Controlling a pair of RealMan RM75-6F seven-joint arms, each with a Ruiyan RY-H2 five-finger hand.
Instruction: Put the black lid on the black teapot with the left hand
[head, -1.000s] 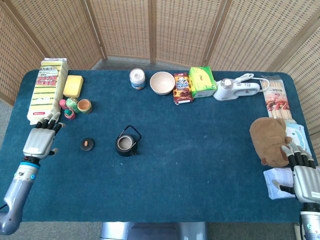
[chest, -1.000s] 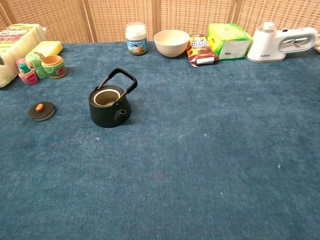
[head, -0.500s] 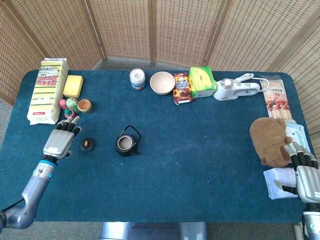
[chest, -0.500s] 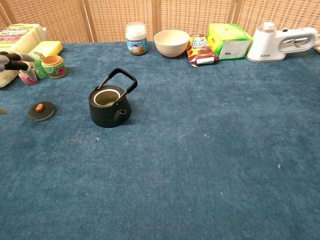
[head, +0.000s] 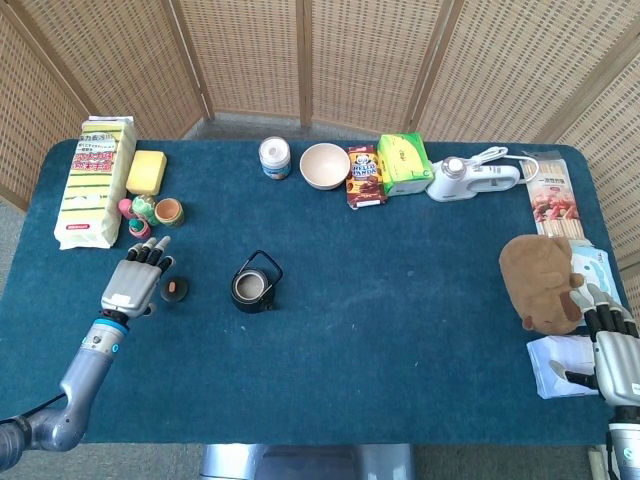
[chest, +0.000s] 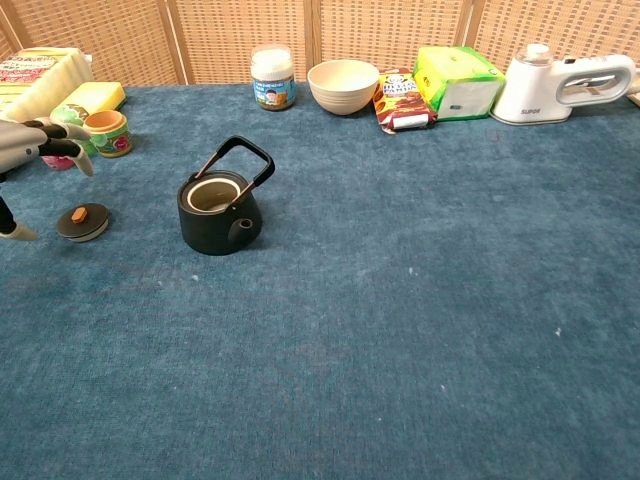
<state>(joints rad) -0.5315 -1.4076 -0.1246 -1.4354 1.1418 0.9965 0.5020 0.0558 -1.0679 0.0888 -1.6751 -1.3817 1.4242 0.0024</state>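
Note:
The black teapot stands uncovered on the blue table, handle raised, its pale inside showing. To its left lies the black lid with an orange knob. My left hand is open, fingers spread, just left of the lid and a little above it, apart from it. In the chest view its fingers and part of its back show at the left edge. My right hand is open at the table's right front corner, beside a brown plush toy.
Nesting dolls, a yellow sponge and a sponge pack sit behind my left hand. Along the back stand a jar, bowl, snack box, green pack and white garment steamer.
My left hand has moved right and down, from near the table's left edge to just beside the lid. The lid, teapot and right hand have stayed put.

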